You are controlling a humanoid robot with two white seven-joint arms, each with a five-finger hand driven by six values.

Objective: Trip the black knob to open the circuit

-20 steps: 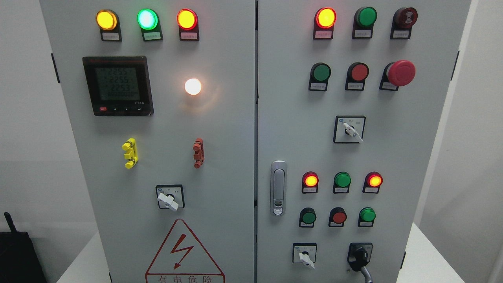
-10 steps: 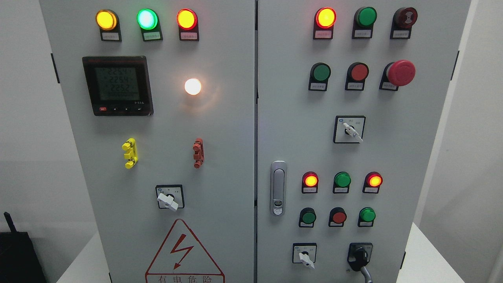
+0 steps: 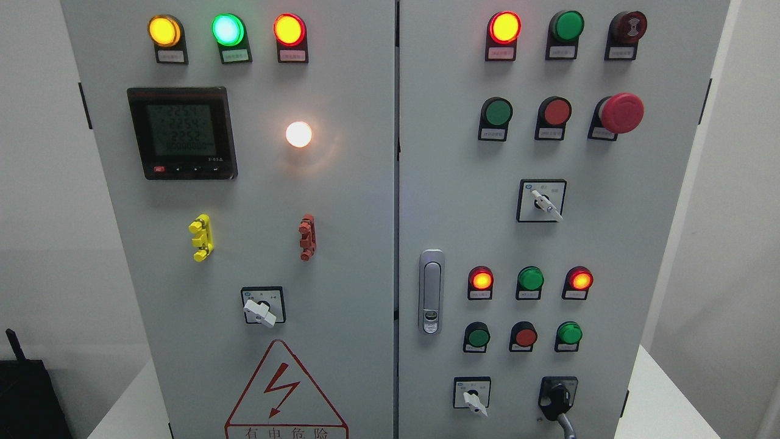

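Observation:
The black knob (image 3: 557,398) sits at the bottom right of the grey control cabinet's right door (image 3: 451,183), on a black square plate. Its handle points downward, with a grey stem showing just below it at the picture's lower edge. Neither of my hands nor any arm shows in the head view.
The right door carries lit red lamps, green and red buttons, a red mushroom stop (image 3: 620,113), two white selector switches (image 3: 544,203) (image 3: 472,401) and a silver latch (image 3: 431,291). The left door holds a meter (image 3: 181,132), a white lamp (image 3: 298,134) and a selector (image 3: 261,312).
Only the meter's digits flicker and the view shifts very slightly. The black knob has not turned.

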